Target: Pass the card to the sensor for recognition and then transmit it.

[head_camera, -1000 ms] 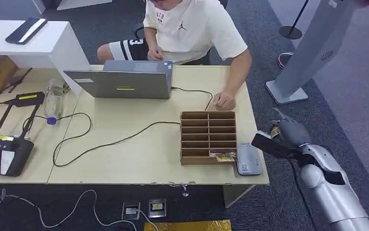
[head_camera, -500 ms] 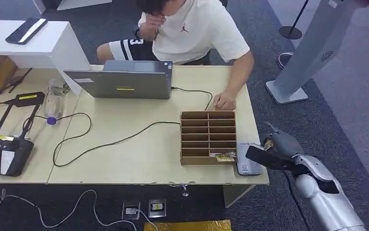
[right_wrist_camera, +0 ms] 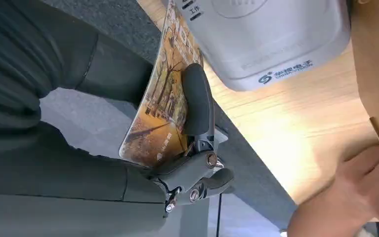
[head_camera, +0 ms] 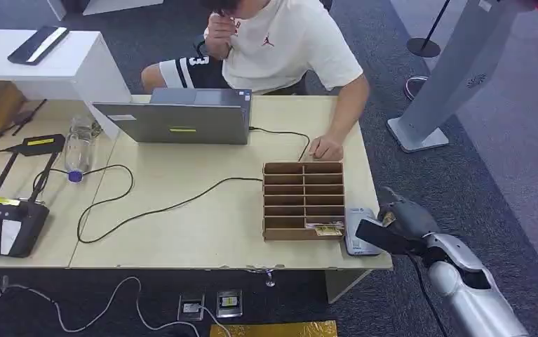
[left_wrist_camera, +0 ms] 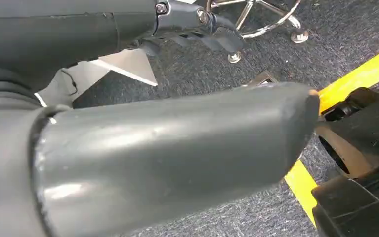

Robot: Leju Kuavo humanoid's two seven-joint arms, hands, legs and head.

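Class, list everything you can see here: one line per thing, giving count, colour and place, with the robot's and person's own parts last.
card: one, orange picture print, pinched in the right hand beside the sensor
sensor: one, pale grey, table's right front corner
card rack: one, brown, left of the sensor
laptop: one, grey, table's far side
bottle: one, clear, left of the laptop
table: one, light wood
person's hands: two, one resting behind the rack, the other raised to the face
right hand: one, grey, at the sensor
left hand: one, grey, over the floor

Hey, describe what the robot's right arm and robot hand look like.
The right arm is glossy silver with rounded shells, dark joint gaps and a thin black cable alongside. The right robot hand is grey with darker fingers and small metal pivot screws.
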